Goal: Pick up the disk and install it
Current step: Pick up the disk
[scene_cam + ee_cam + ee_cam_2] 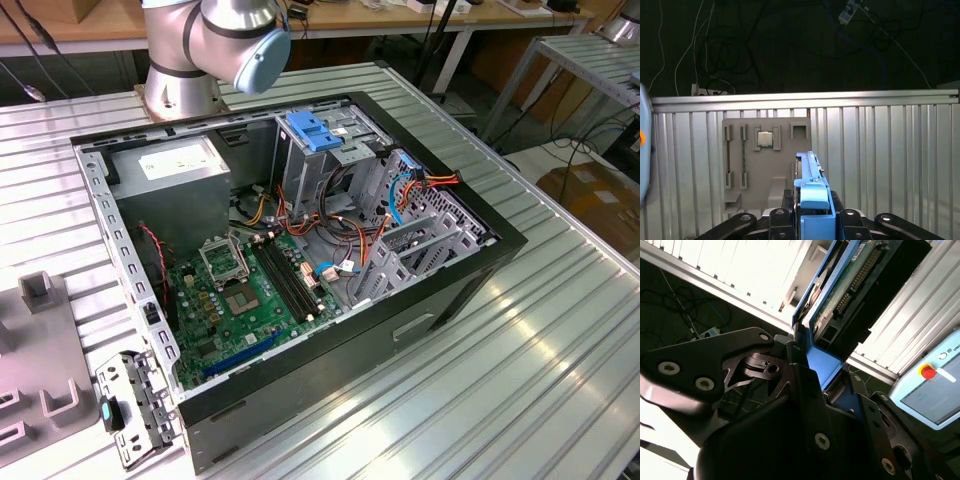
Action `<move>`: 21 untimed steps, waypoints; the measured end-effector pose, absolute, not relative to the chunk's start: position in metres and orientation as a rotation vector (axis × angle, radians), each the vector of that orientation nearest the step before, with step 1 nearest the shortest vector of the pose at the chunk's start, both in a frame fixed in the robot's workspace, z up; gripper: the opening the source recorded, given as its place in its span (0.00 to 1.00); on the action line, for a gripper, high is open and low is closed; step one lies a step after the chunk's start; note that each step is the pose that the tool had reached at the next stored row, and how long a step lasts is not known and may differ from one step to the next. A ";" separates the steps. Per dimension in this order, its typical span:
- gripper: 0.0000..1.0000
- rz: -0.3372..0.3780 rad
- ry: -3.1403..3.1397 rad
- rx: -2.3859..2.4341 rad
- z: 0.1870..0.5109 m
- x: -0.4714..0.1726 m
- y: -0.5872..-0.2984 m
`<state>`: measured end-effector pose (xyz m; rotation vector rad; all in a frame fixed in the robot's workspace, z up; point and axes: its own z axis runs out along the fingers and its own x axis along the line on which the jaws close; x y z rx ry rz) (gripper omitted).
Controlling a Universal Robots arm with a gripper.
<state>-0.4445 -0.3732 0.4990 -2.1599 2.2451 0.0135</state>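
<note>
In both wrist views my gripper [811,204] is shut on the disk [808,169], which stands edge-on between the black fingers [784,201]. A blue plastic rail [814,196] runs along its edge. In the second wrist view the gripper [822,369] clamps the blue rail end, and the disk [840,295] shows its green circuit board and connector side. It is held in the air above the ribbed metal table [880,150]. In the exterior view the open computer case [470,262] lies on the table with its drive bay and blue latch [315,130] at the far side.
A grey fixture plate [752,172] holding a small square chip [765,138] lies on the table beyond the disk. The arm's base [180,70] stands behind the case. A loose metal bracket [130,405] lies by the case's near corner. A pendant with a red button [927,371] sits nearby.
</note>
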 end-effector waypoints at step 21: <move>0.37 0.013 2.245 -2.160 0.499 -0.417 -0.373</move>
